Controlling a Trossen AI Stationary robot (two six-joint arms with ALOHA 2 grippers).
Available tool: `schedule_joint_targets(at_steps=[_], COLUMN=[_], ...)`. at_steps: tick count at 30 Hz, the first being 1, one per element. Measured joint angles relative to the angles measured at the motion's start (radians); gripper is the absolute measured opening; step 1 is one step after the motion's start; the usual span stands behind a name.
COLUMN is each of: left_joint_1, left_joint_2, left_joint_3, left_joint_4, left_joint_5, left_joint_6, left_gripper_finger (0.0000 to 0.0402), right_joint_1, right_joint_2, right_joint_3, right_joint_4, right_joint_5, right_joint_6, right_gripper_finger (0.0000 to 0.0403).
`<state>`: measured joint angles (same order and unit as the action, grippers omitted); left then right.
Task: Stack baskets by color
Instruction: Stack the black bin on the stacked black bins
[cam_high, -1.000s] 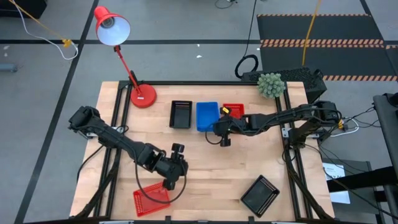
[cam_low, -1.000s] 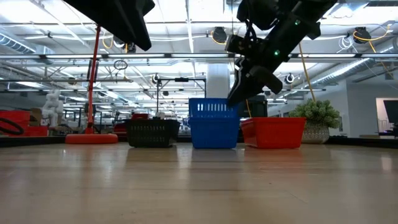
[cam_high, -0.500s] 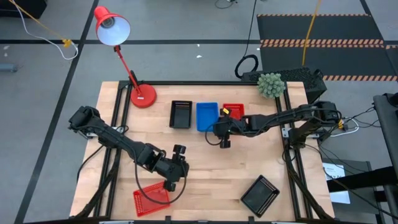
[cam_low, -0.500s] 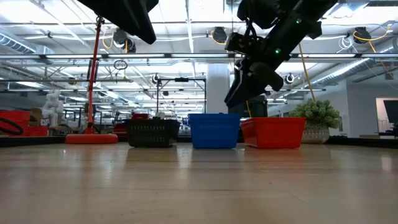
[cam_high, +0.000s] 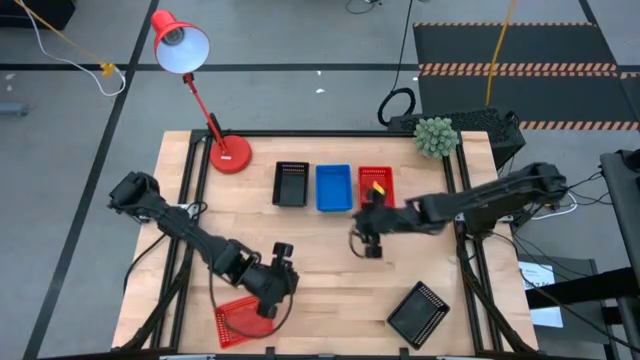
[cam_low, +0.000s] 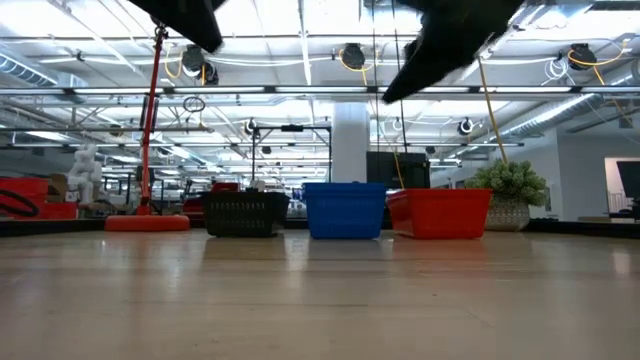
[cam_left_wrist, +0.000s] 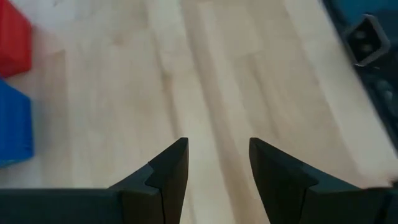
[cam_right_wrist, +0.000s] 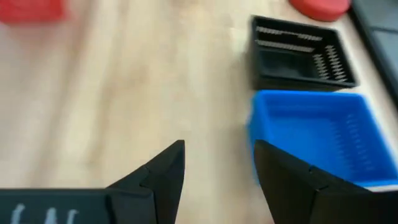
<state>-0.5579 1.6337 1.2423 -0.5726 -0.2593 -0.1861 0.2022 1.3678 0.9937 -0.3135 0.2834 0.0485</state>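
Left gripper (cam_high: 268, 303), jaws parted and empty, hovers over the loose red basket (cam_high: 243, 320) at the surface's near edge. The blue basket (cam_high: 333, 187) has dropped flush into the far row; right gripper (cam_high: 371, 243) has withdrawn, jaws wide, empty. Blue stack apparently done. Stack counts indiscernible.

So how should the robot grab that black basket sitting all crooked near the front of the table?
Probably from straight above, pinching one long wall of the black basket. It lies open side up and turned cornerwise on the table, so the fingers would need turning to line up with that wall, one inside, one outside. The right gripper hangs open and empty nearer to it than the left gripper.
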Motion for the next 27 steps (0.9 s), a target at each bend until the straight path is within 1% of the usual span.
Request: schedule_joint_targets(at_steps=[2, 6, 8, 11, 14, 16, 20, 24, 27], left_joint_1=[-0.033, -0.093, -0.111, -0.127, -0.125, -0.118, -0.093, -0.07, -0.054], left_joint_2=[0.0, 0.0, 0.005, 0.009, 0.013, 0.017, 0.026, 0.03, 0.037], left_joint_3=[0.0, 0.0, 0.0, 0.0, 0.0, 0.0, 0.001, 0.001, 0.001], left_joint_4=[0.01, 0.07, 0.11, 0.167, 0.232, 0.251, 0.289, 0.298, 0.297], left_joint_5=[-0.018, -0.108, -0.131, -0.135, -0.135, -0.135, -0.132, -0.102, -0.099], left_joint_6=[0.0, 0.001, 0.018, 0.069, 0.093, 0.102, 0.104, 0.102, 0.095], left_gripper_finger=[0.0172, 0.0172, 0.0172, 0.0172, 0.0172, 0.0172, 0.0172, 0.0172, 0.0172], right_joint_1=[0.072, 0.258, 0.357, 0.492, 0.596, 0.652, 0.737, 0.787, 0.813], right_joint_2=[-0.044, -0.104, -0.111, -0.102, -0.07, -0.039, 0.047, 0.14, 0.205], right_joint_3=[0.002, 0.002, 0.002, 0.002, 0.01, 0.027, 0.089, 0.184, 0.263], right_joint_4=[-0.046, -0.131, -0.156, -0.168, -0.19, -0.213, -0.268, -0.324, -0.389], right_joint_5=[0.0, 0.004, 0.002, 0.047, 0.082, 0.104, 0.13, 0.131, 0.132], right_joint_6=[0.09, 0.3, 0.414, 0.576, 0.728, 0.823, 0.935, 1.03, 1.069], right_gripper_finger=[0.0184, 0.0184, 0.0184, 0.0183, 0.0183, 0.0183, 0.0183, 0.0183, 0.0183])
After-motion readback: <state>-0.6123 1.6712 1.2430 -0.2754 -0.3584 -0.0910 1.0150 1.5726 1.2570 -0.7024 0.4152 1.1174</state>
